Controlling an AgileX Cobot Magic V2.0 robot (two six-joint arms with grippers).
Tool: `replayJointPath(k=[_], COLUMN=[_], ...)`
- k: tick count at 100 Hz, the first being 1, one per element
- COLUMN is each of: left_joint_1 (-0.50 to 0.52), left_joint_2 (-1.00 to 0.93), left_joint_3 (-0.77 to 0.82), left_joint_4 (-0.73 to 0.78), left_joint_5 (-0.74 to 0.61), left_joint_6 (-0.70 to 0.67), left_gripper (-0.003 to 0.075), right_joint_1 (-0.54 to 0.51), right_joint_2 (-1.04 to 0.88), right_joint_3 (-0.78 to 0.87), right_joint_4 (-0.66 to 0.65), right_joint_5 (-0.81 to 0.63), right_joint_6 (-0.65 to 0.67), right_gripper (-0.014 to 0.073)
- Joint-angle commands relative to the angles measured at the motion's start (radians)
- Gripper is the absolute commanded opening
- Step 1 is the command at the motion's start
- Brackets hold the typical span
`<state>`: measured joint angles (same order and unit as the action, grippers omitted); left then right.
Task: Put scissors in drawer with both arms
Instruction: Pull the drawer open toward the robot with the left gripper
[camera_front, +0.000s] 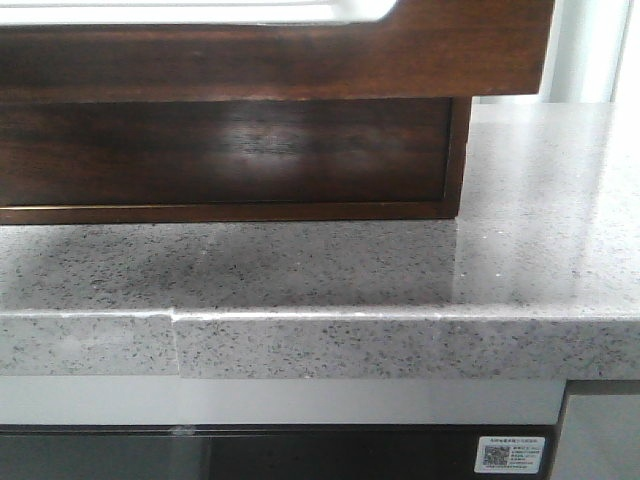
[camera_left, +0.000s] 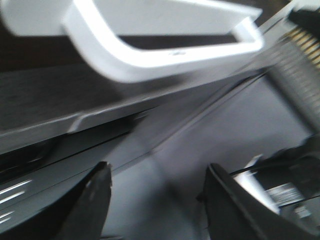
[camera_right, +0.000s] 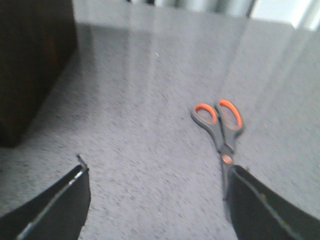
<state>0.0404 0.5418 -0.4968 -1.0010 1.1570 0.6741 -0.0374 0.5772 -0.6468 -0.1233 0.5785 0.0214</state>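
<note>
Nearest us in the right wrist view, the right gripper (camera_right: 157, 200) hangs spread wide and empty above the speckled countertop (camera_right: 150, 100). The scissors (camera_right: 220, 127) lie flat just beyond its fingers, orange-lined loops pointing away, blades running toward one finger. We should centre the jaws across the pivot before descending (the blade tip already sits close to that finger). Farther off from the scissors stands the drawer (camera_front: 230, 150), dark and glossy, apparently shut. The left gripper (camera_left: 157, 200), also spread and empty, faces the pale cutout (camera_left: 165, 37) in a blurred view; we judge it should hook there squarely before pulling.
</note>
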Motion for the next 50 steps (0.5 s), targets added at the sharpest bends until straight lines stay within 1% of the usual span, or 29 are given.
replayJointPath(k=[1,10,19,28,33,40,50], left_joint_1=[-0.004,-0.006,-0.013,-0.04,-0.059,-0.086,-0.123], left_joint_2=[-0.016,-0.03,-0.032,-0.032,-0.032,-0.032,-0.032], left_joint_3=[-0.068,-0.094,-0.115,-0.138,-0.16,-0.183,-0.197], left_joint_4=[0.136,0.249,0.297,0.357,0.395,0.446,0.474], left_joint_5=[-0.042,-0.054,-0.063,-0.078,-0.089,-0.129,-0.231], left_joint_6=[-0.088,-0.126,-0.126,-0.126,-0.126,-0.126,-0.126], left_gripper=[0.0385,0.0385,0.0384,0.0384,0.0381,0.0369,0.0367], right_joint_1=[-0.04,-0.114,-0.209,-0.298,-0.331,-0.356,-0.358], right_joint_2=[0.084,0.174,0.267,0.364,0.42,0.5,0.607], right_joint_3=[-0.088,-0.147,-0.197,-0.243,-0.268,-0.308,-0.364], right_joint_4=[-0.065,-0.074,-0.072,-0.039,-0.015,0.025,0.044], right_joint_5=[0.025,0.104,0.161,0.214,0.24,0.279,0.319], right_joint_6=[0.057,0.068,0.068,0.061,0.054,0.001,-0.047], right_gripper=[0.0502,0.0502,0.0502,0.05,0.0488,0.0458,0.0419])
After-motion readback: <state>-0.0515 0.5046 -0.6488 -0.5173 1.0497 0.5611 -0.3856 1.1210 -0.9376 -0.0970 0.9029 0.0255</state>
